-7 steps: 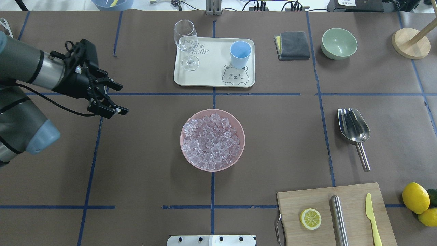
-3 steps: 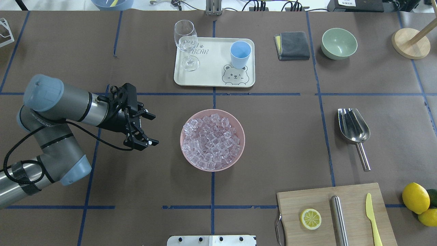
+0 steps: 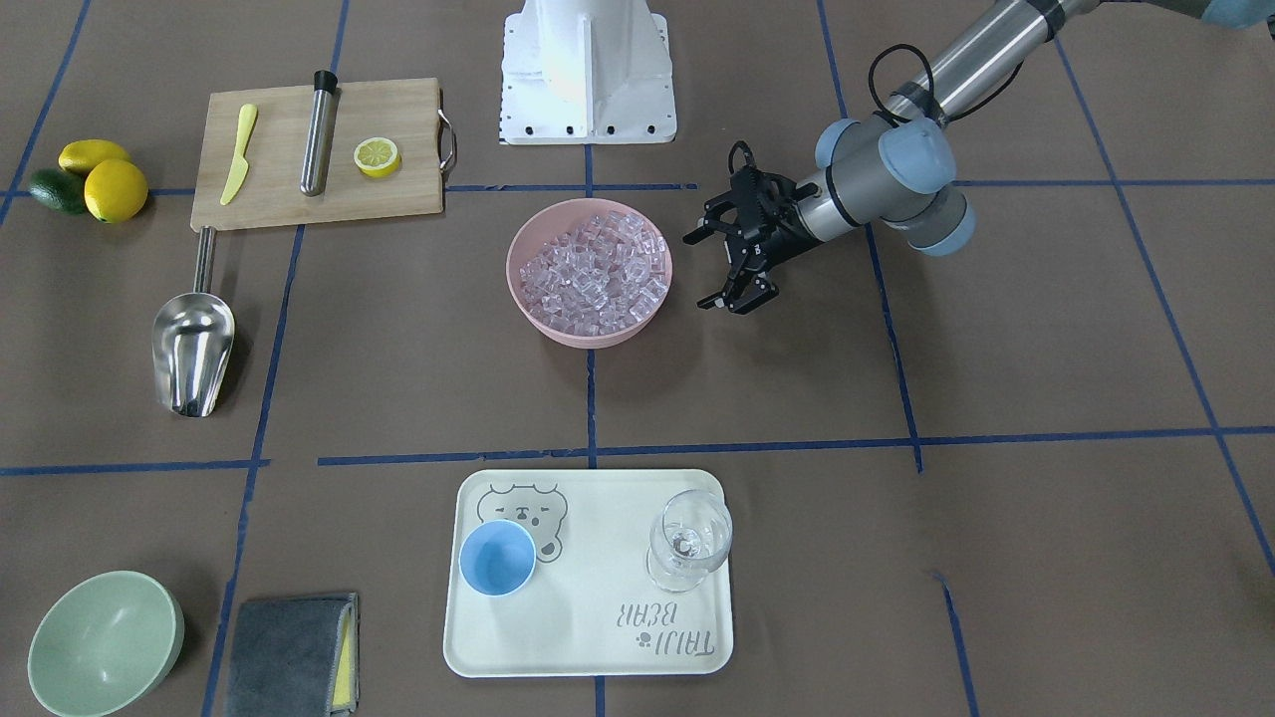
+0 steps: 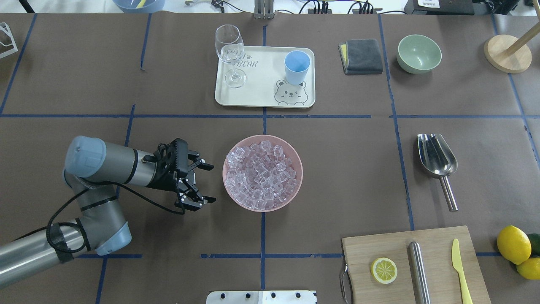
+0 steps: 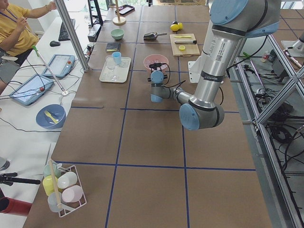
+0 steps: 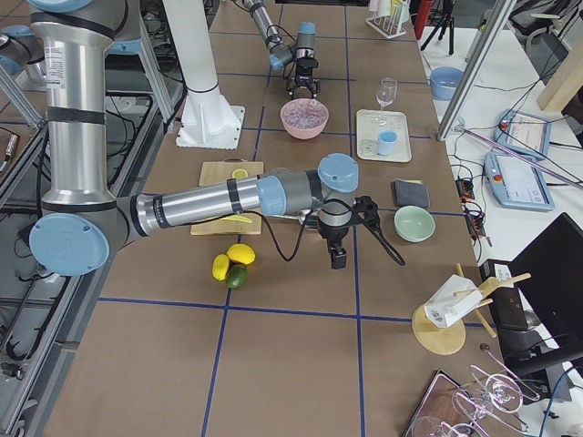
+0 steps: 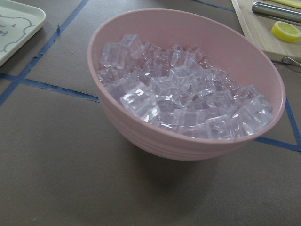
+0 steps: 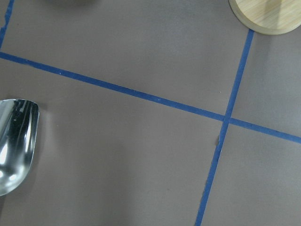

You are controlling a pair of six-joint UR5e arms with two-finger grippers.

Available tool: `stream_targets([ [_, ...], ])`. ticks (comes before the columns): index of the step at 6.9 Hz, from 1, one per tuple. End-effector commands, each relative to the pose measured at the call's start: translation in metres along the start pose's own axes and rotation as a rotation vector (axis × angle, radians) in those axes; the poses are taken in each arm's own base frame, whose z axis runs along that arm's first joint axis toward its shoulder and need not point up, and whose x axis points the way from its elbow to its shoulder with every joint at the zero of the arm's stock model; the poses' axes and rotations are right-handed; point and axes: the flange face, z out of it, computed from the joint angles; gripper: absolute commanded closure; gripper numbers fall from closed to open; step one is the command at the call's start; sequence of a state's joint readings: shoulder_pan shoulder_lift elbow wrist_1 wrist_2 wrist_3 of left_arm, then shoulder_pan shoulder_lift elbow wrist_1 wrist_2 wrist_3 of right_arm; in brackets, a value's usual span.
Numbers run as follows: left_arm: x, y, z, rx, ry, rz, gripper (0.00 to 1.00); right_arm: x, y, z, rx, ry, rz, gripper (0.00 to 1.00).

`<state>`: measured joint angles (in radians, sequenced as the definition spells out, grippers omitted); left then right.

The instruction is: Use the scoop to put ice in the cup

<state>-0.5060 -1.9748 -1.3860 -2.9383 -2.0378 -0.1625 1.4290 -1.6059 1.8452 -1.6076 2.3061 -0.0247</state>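
Front-facing view: the left gripper (image 3: 703, 271) is held spread wide, nothing gripped, just beside the pink bowl (image 3: 588, 336) of ice (image 3: 595, 269). Overhead view: the scoop (image 4: 437, 157) is laid on the table (image 4: 346, 177) (image 6: 368, 253), and the cup (image 4: 296, 66) is stood on the tray (image 4: 257, 95). Exterior right view: the right gripper is spread wide.

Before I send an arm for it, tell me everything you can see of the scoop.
The scoop is shiny bare steel, with a deep rounded trough and a straight thin rod handle. It lies flat on the paper-covered table, on the robot's right side. It is hollow side up and empty, its mouth pointing away from the robot and its handle toward the cutting board but short of it. Only the table touches it.
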Motion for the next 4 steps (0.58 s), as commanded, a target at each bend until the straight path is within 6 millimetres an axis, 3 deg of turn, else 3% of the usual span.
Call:
stream_targets([
  [1, 0.009, -0.008, 0.019, 0.037, -0.025, 0.079, 0.01, -0.001, 0.0, 0.0, -0.001, -0.003, 0.0, 0.0],
  [4, -0.007, -0.017, 0.009, 0.058, -0.058, 0.083, 0.01, -0.011, -0.003, 0.003, -0.006, -0.008, -0.011, 0.0],
])
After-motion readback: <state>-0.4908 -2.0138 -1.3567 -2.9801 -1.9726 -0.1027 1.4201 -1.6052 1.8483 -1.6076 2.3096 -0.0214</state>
